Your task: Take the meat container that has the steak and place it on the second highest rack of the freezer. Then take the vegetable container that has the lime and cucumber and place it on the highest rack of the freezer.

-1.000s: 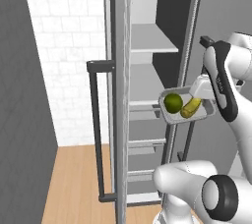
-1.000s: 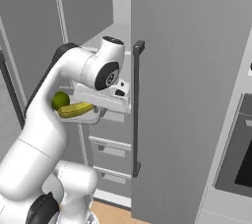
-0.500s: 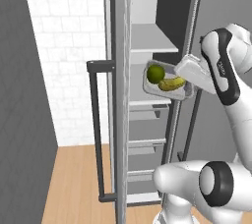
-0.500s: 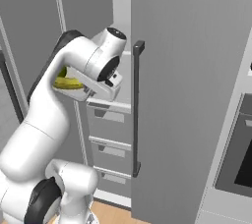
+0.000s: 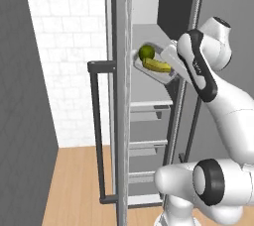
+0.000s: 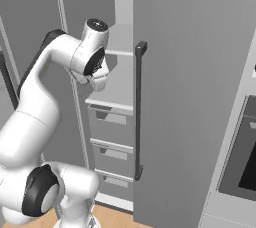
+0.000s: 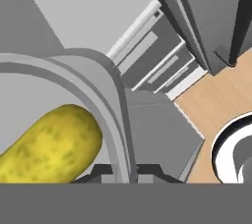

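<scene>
My gripper (image 7: 125, 171) is shut on the rim of the vegetable container (image 7: 110, 95), with the yellow-green cucumber (image 7: 49, 149) lying just inside that rim. From the left base, the pale container (image 5: 145, 69) hangs tilted at the open freezer (image 5: 121, 17), level with an upper pale shelf (image 5: 149, 36). In it sit the dark-green lime (image 5: 147, 51) and the cucumber (image 5: 158, 65), with the gripper (image 5: 169, 73) at its right end. The hand (image 6: 96, 74) covers the container in the right base view. The meat container with the steak is out of view.
The freezer's open door (image 5: 120, 121) with its dark bar handle (image 5: 96, 131) stands left of the container. Grey drawers (image 6: 110, 122) stack below a lower shelf (image 6: 115, 89). A second door with a dark handle (image 6: 137, 112) is on the right, and a black oven (image 6: 245, 162) beyond it.
The arm has lifted the vegetable container and carried it left, from drawer-top height up to the upper shelf at the freezer's opening. The grip stays shut.
</scene>
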### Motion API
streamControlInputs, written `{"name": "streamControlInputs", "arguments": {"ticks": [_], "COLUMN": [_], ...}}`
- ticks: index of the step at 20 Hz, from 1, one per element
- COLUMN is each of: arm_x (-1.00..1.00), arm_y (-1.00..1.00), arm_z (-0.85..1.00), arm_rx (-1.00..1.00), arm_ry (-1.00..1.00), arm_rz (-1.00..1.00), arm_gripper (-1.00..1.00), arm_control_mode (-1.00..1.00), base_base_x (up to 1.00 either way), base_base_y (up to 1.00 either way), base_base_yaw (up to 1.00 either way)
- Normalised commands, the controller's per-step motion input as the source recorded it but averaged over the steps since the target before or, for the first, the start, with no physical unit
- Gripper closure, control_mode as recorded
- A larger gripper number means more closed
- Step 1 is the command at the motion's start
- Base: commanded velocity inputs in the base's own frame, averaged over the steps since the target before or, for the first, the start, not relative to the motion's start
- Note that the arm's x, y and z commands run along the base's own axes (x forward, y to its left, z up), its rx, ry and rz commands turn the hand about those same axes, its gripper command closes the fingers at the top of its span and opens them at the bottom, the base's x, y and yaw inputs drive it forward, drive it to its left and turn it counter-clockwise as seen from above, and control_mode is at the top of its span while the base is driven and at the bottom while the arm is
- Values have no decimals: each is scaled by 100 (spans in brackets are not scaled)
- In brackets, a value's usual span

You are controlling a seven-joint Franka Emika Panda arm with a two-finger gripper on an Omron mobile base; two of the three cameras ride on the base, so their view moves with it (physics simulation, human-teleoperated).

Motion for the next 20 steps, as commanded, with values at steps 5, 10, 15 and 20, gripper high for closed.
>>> {"name": "streamControlInputs", "arguments": {"ticks": [5, 10, 15, 20], "arm_x": [28, 36, 51, 79], "arm_y": [20, 1, 7, 8], "arm_z": [18, 38, 38, 40], "arm_rx": [23, 17, 6, 5], "arm_ry": [2, 8, 8, 2], "arm_rz": [-66, -47, -11, 2], "arm_gripper": [100, 100, 100, 100], "arm_control_mode": [-100, -100, -100, -100], "base_base_x": [0, 0, 0, 0], "base_base_y": [0, 0, 0, 0], "base_base_yaw": [0, 0, 0, 0]}}
